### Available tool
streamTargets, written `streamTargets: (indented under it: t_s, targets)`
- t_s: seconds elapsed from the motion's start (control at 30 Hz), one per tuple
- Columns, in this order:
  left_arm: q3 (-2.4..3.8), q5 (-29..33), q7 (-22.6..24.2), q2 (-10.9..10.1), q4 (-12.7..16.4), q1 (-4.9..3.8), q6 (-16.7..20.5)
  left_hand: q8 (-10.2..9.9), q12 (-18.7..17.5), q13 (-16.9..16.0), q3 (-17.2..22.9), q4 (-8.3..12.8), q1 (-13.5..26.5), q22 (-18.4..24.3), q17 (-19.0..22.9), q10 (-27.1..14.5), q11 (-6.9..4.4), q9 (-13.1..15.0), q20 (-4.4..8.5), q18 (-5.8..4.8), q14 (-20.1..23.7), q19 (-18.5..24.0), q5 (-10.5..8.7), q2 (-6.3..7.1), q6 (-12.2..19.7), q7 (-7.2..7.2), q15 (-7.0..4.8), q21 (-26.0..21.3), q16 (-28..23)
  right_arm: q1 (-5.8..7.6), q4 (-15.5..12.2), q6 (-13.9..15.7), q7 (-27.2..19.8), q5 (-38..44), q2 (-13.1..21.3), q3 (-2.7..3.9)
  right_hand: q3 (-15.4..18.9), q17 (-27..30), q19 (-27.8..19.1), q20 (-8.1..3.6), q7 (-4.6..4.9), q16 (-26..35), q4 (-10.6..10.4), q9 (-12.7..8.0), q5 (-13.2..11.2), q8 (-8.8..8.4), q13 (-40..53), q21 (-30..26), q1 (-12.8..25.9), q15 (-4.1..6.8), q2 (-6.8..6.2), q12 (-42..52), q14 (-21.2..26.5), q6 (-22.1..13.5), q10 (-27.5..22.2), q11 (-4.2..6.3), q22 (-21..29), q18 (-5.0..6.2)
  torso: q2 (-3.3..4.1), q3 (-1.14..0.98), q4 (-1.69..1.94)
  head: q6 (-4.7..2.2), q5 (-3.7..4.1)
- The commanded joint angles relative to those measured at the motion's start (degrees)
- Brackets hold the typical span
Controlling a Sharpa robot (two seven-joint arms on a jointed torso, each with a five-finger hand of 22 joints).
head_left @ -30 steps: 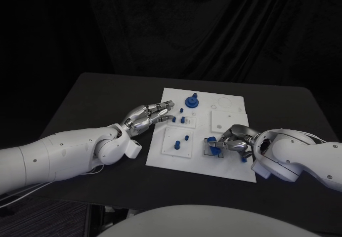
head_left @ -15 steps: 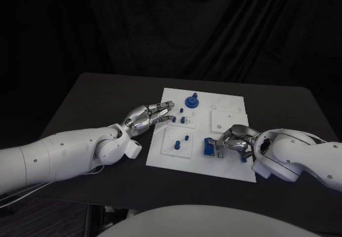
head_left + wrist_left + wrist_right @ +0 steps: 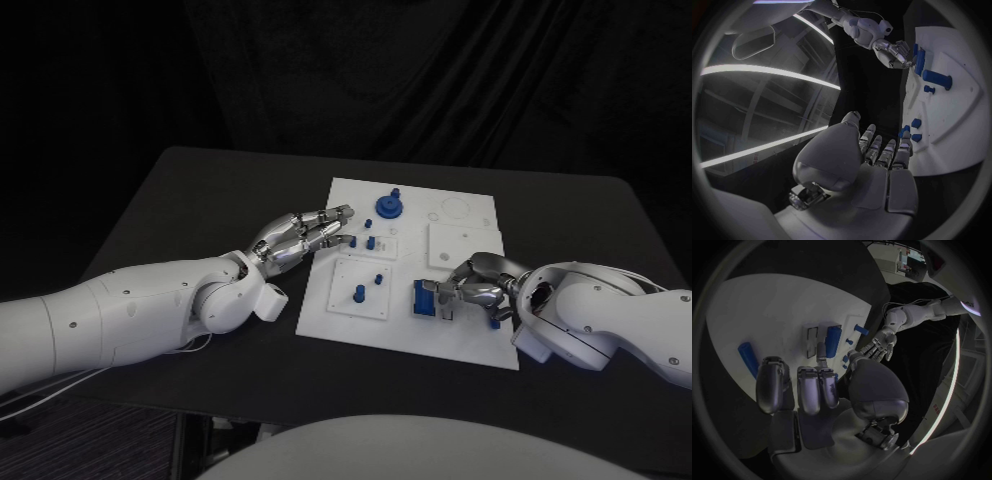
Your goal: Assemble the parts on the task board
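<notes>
Fingers of the right hand [image 3: 469, 290] touched a blue block [image 3: 423, 298] on the task board [image 3: 462, 345], grasping nothing; left hand [image 3: 300, 236] lay released beside it.

Blue parts sitting on the white task board [image 3: 464, 344]

A long blue block [image 3: 421, 298] is lying near the front; a round blue knob [image 3: 388, 206] is standing at the back.

Both arms are smooth, glossy white shells, bulging round at the wrists and dotted with small dark screws. The left hand [image 3: 300, 236] and right hand [image 3: 473, 285] are silver metal with dark gaps between segments. A thin cable trails beneath the left arm [image 3: 116, 325] at seven o'clock.
</notes>
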State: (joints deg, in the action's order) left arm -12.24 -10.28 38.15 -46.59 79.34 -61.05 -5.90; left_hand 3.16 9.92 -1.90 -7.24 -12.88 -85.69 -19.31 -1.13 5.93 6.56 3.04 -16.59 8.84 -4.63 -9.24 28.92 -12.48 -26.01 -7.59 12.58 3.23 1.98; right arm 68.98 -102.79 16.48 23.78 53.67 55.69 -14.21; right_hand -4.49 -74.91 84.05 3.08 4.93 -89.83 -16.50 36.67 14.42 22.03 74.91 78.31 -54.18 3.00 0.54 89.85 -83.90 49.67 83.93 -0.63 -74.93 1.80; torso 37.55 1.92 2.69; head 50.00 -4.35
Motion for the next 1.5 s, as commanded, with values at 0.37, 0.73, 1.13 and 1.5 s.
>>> streamTargets:
  t_s: [0.37, 0.73, 1.13, 1.5]
  targets:
    - [0.05, 0.12, 0.62, -0.11, 0.12, 0.18, -0.84, 0.2, 0.2, -0.03, 0.17, -0.09, 0.19, 0.05, -0.07, -0.06, 0.17, 0.05, -0.08, -1.07, -0.2, -0.45, -0.24, -0.03, -0.09, -0.04, 0.36, 0.08, 0.4, -0.74, -3.02, 1.56, -7.85, 10.92, 2.9, 0.0, 3.56, -15.09, 0.6, -1.08, -2.19, -0.17, 4.61, 12.08, -0.09, 15.17, 15.09, 0.01, -10.52, 1.47, -1.33, 0.15, -6.1, -2.62, 6.07, 1.74, -11.37, 1.0, -0.02, -0.02, -0.01, 0.0, -0.08]
    - [0.05, 0.12, 0.53, -0.39, 0.26, 0.25, -0.71, 0.21, 0.26, -0.04, 0.18, -0.09, 0.19, 0.0, -0.08, -0.03, 0.18, 0.06, -0.08, -1.08, -0.23, -0.49, -0.24, -0.05, -0.18, -0.05, 0.37, 0.09, 0.42, -1.04, -4.84, 3.06, -6.5, 14.65, 7.6, -0.02, 5.7, -15.09, 0.57, -1.92, -3.43, -0.17, 0.68, 13.74, 0.0, 17.59, 15.09, -0.35, -10.01, 2.37, 1.02, 0.15, -6.1, -1.12, 6.07, 2.83, -11.31, 1.05, 0.04, -0.02, -0.05, 0.0, -0.27]
    - [0.05, 0.12, 0.39, -0.37, 0.33, 0.26, -0.71, 0.21, 0.26, -0.04, 0.18, -0.09, 0.19, 0.0, -0.08, -0.03, 0.18, 0.06, -0.08, -1.08, -0.23, -0.49, -0.24, -0.05, -0.18, -0.05, 0.37, 0.09, 0.42, -1.09, -5.35, 3.27, -1.24, 20.53, 11.85, -0.06, 7.82, -15.09, 0.89, -1.6, -2.58, -0.17, -0.08, 6.72, -0.02, 9.76, 15.09, 0.18, -8.4, 1.87, 1.71, 0.15, -6.1, 1.68, 6.07, 2.15, -11.49, 0.9, -0.1, 0.06, 0.0, 0.0, -0.3]
    - [0.05, 0.12, 0.34, -0.53, 0.4, 0.27, -0.74, 0.25, 0.29, -0.05, 0.18, -0.09, 0.21, -0.04, -0.08, -0.01, 0.2, 0.08, -0.08, -1.09, -0.25, -0.54, -0.23, -0.05, -0.32, -0.08, 0.38, 0.11, 0.44, -1.51, -6.09, 3.13, 3.62, 24.34, 14.19, -0.08, 8.35, -15.09, 1.22, -1.5, -2.51, -0.17, 0.0, 6.03, -0.02, 9.01, 15.09, 0.89, -7.76, 1.79, 1.73, 0.15, -6.1, 2.16, 6.07, 2.07, -11.71, 0.74, 0.02, 0.04, 0.08, 0.0, 0.16]
